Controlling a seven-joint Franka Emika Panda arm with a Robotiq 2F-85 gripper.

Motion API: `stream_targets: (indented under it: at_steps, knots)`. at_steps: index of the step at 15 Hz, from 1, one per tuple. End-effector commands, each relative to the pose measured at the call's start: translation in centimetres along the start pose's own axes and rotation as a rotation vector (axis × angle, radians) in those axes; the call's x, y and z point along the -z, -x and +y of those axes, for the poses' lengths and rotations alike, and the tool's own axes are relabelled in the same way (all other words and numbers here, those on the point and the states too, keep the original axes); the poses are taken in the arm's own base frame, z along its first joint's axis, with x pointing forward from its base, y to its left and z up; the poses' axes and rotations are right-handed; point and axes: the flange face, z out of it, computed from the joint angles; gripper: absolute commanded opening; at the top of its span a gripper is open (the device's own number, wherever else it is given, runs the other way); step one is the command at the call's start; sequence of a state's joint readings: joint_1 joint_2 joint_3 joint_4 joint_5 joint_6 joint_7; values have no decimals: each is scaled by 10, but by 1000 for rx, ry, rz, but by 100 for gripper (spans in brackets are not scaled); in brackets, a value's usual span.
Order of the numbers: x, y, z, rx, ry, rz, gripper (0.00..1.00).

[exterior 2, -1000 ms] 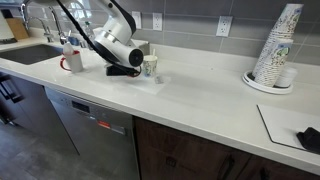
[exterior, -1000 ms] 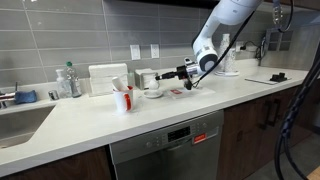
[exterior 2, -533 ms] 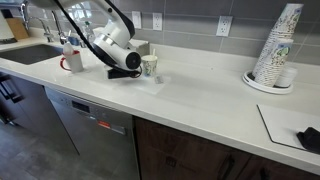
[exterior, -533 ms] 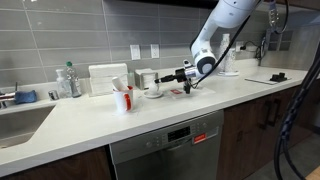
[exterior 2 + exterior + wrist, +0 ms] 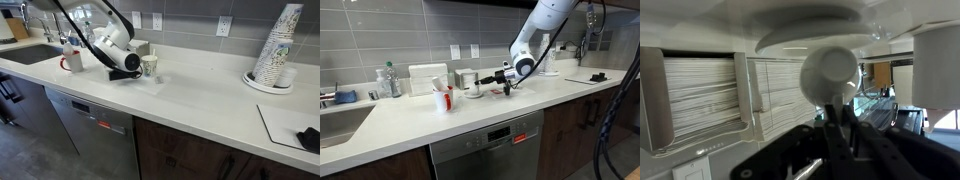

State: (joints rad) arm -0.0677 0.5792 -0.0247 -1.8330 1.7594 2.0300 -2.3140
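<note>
My gripper [image 5: 501, 77] hangs low over the white counter and is shut on the thin handle of a spoon [image 5: 830, 72]. The spoon's round bowl sticks out ahead of the fingers [image 5: 832, 128] in the wrist view. Just beyond the spoon is a white saucer [image 5: 810, 28], with a small cup [image 5: 470, 80] standing by it. In an exterior view the gripper [image 5: 122, 73] lies right next to the patterned cup [image 5: 150, 67]. I cannot tell whether the spoon touches the saucer.
A napkin dispenser [image 5: 427, 78] stands against the tiled wall, with a red-handled white mug [image 5: 442, 99] in front and a bottle [image 5: 386, 80] beside a sink [image 5: 340, 122]. A stack of paper cups [image 5: 276, 48] and a dark object [image 5: 308, 138] sit at the counter's other end.
My gripper has edged slightly lower and closer to the cup and saucer, still holding the spoon. Nothing else has moved.
</note>
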Motion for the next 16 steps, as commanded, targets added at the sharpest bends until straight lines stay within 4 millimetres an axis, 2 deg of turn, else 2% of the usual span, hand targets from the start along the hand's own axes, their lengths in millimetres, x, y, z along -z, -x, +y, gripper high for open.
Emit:
stream_targets:
  at_steps: [1, 16]
  knots:
    - [-4, 6, 6, 32, 40, -8, 4]
    - [-13, 9, 9, 54, 52, -49, 6]
